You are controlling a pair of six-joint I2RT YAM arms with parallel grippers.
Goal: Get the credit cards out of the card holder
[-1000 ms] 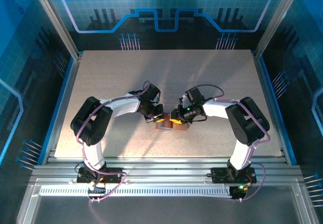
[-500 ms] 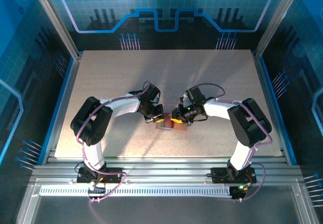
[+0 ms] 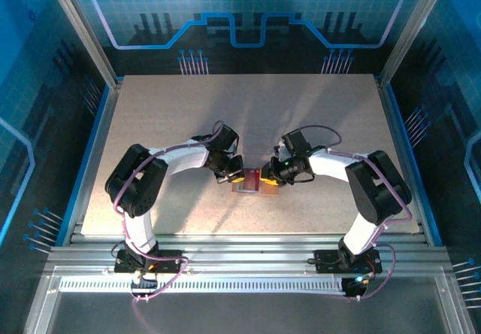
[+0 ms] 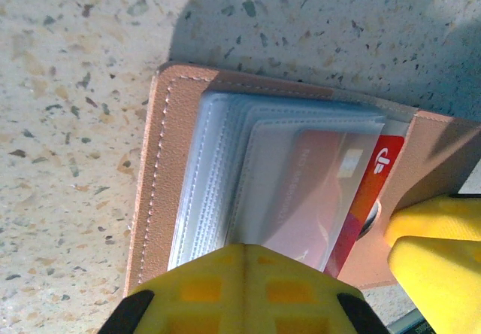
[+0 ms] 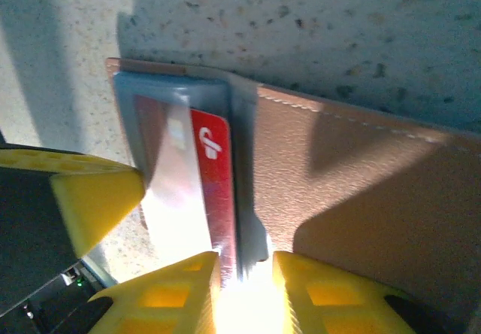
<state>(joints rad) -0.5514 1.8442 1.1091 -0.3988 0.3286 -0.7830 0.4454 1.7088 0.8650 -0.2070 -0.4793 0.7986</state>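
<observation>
The tan card holder [image 3: 242, 187] lies open on the table between both arms. In the left wrist view my left gripper [image 4: 244, 255] is shut, its tips pressed together on the card holder's [image 4: 161, 168] clear sleeves. A red credit card [image 4: 370, 187] sticks out of a sleeve toward the right gripper's yellow finger [image 4: 436, 251]. In the right wrist view my right gripper [image 5: 244, 270] is closed to a narrow gap on the near edge of the red credit card [image 5: 214, 168], beside the tan flap [image 5: 361, 176]. From above, the credit card [image 3: 252, 176] shows red between the left gripper [image 3: 234, 170] and the right gripper [image 3: 270, 176].
The speckled tabletop [image 3: 248, 108] stretches behind the arms, bounded by metal rails and blue panels. The left gripper's yellow finger [image 5: 94, 198] stands close to the card in the right wrist view.
My right gripper has shifted a little to the right, and more of the red card now shows over the holder. The left arm has stayed in place.
</observation>
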